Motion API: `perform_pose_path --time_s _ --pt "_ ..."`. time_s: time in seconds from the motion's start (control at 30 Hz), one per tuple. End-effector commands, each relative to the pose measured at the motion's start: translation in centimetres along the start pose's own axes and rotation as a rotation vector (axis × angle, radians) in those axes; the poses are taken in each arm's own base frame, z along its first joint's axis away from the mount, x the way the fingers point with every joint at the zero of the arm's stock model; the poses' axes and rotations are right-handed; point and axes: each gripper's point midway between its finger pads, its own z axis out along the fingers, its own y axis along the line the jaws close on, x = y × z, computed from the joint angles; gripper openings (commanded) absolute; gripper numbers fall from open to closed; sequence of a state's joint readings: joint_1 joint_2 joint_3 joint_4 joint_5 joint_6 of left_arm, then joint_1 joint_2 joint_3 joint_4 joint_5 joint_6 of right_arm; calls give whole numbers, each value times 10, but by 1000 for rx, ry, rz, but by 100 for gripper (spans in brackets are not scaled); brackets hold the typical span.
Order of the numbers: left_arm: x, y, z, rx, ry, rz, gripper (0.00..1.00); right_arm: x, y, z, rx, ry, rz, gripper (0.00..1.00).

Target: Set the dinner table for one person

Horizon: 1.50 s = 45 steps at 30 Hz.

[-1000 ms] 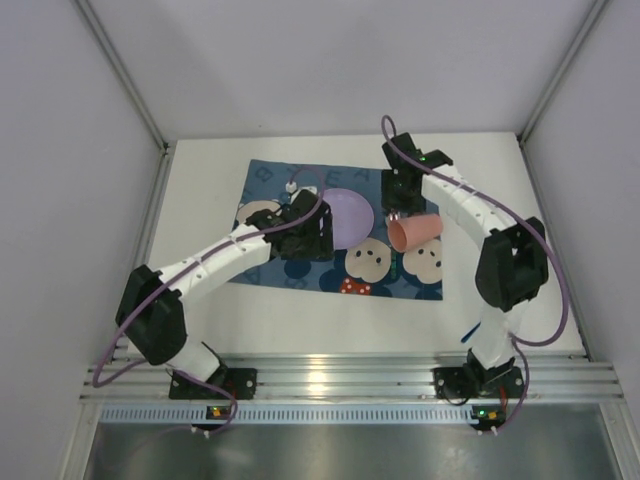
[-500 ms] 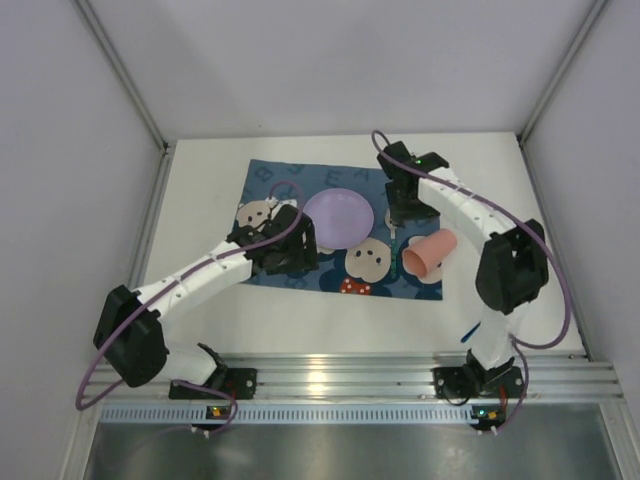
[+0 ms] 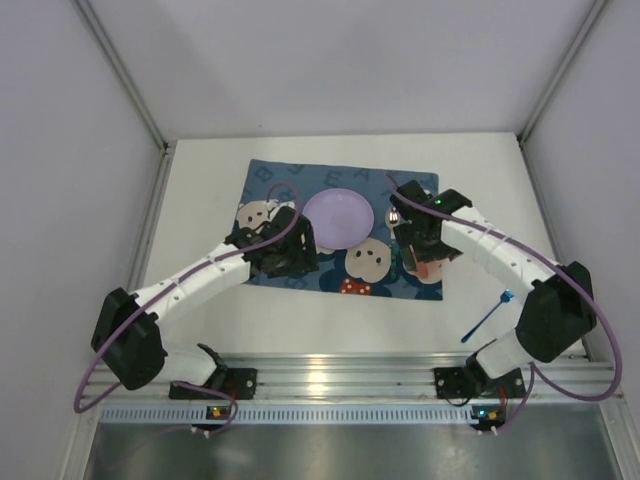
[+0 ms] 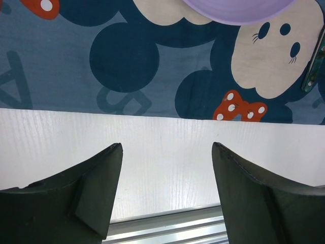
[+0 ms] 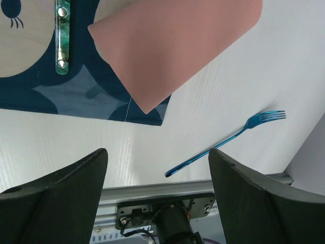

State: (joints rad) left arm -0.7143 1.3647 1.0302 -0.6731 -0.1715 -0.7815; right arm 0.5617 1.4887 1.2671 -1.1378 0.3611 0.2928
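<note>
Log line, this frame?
left gripper open | right gripper open above tipped pink cup | round purple plate on blue placemat | metallic blue fork on white table

Left jaws drew back off the purple plate [image 3: 338,216]; right jaws swung over the pink cup [image 5: 172,46].

a: how many of each?
b: one table [image 3: 200,200], one placemat [image 3: 265,180], one plate [image 3: 338,217], one cup [image 5: 172,46], one fork [image 3: 487,315].
a: other cutlery?
b: one green-handled piece [image 5: 61,38], kind unclear. two arms: left arm [image 3: 200,270], right arm [image 3: 500,255].
</note>
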Motion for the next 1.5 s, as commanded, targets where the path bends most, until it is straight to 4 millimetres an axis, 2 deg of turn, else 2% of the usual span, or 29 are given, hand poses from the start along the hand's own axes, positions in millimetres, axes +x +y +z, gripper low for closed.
perform_pose_path --time_s 0.0,0.23,0.37,0.57,0.67,0.7,0.77,0.8,0.87,0.9,0.93,1.07,1.17,1.3,1.33,1.4,1.43,1.47 --pt "-6 -5 -14 45 -33 -29 76 -7 13 1 -8 -32 -19 81" --pt "9 10 -26 43 -34 -72 75 -29 5 12 104 -53 -62 81" --pt "16 23 -34 32 -43 -94 75 -38 -11 27 244 -52 -90 81" --pt "24 37 -43 18 -52 -109 75 -49 -6 52 318 -30 -102 78" --pt "23 38 -47 18 -59 -113 75 -54 -5 58 340 -32 -96 67" --pt "23 38 -48 19 -62 -113 75 -56 -5 59 346 -35 -95 53" --pt "23 39 -49 17 -64 -111 75 -61 -8 55 362 -56 -87 38" --pt "23 39 -48 16 -63 -109 75 -63 -10 52 368 -68 -83 25" --pt "23 38 -47 19 -62 -108 75 -65 -14 47 380 -86 -74 13" --pt "24 37 -46 20 -55 -104 75 -66 -18 42 387 -99 -69 3" --pt "23 35 -46 24 -54 -104 75 -66 -19 40 385 -104 -64 0" --pt "20 27 -40 36 -41 -92 75 -67 -32 28 402 -131 -33 0" --pt "15 20 -34 33 -29 -70 75 -74 -47 8 409 -166 17 0" --pt "4 11 -35 38 -42 -47 75 -87 -72 -27 386 -226 111 0" --pt "3 11 -35 37 -45 -48 75 -97 -77 -39 372 -256 139 0" --pt "1 9 -32 39 -51 -42 75 -104 -80 -53 334 -275 166 0" --pt "1 9 -30 37 -50 -39 75 -111 -88 -66 316 -297 201 0" --pt "0 6 -28 43 -49 -38 75 -114 -84 -71 262 -307 212 0"
